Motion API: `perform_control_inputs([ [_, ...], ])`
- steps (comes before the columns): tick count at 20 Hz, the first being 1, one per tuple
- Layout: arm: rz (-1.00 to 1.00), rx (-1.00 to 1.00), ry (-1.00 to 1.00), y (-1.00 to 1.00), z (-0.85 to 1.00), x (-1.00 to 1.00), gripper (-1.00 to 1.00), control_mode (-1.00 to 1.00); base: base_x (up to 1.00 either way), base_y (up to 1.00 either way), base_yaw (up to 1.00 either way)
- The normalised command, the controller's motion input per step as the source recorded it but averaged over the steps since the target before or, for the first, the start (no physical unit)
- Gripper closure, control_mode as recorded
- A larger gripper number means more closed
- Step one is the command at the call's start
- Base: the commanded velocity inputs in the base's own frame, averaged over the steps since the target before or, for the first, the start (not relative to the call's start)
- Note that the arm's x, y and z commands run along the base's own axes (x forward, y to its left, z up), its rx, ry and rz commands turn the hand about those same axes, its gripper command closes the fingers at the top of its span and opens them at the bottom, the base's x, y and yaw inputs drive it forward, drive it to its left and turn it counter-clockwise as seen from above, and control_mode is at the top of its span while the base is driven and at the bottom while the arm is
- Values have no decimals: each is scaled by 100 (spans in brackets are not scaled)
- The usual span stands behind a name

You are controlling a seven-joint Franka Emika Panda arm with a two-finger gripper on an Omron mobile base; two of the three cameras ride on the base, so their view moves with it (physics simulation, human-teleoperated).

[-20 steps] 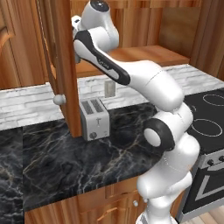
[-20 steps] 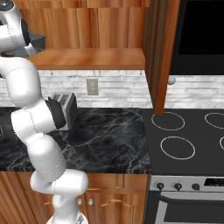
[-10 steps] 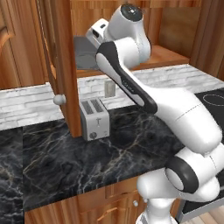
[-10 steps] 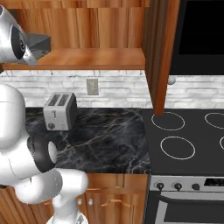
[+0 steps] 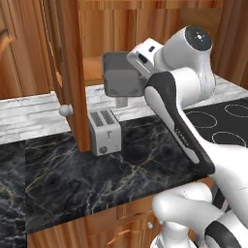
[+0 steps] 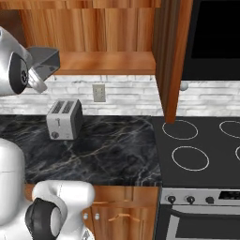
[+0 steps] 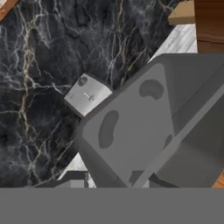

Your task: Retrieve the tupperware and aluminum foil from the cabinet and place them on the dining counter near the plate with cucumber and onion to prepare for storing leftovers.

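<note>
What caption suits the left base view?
White arm lifts the grey tupperware out of the open cabinet, above the toaster.

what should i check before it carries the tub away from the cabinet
1. Tupperware held at the gripper: ok, it hangs in mid-air above the worktop.
2. Grip firmness: cannot tell, the tub hides the fingertips.
3. Tub out of the cabinet: ok, it is in front of the shelf.
4. Open cabinet door beside the tub: not ok, close.
5. Toaster right below: ok, well under the tub.
</note>
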Motion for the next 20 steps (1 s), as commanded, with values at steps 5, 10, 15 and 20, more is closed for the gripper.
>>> perform_control_inputs([
  [5, 0, -5, 0, -55, 0, -100, 100, -100, 0, 0, 0],
  [10, 0, -12, 0, -52, 3, -88, 100, -100, 0, 0, 0],
  [15, 0, -6, 0, -73, 5, -72, 100, -100, 0, 0, 0],
  [20, -1, 0, 0, -48, 2, -50, 100, -100, 0, 0, 0],
])
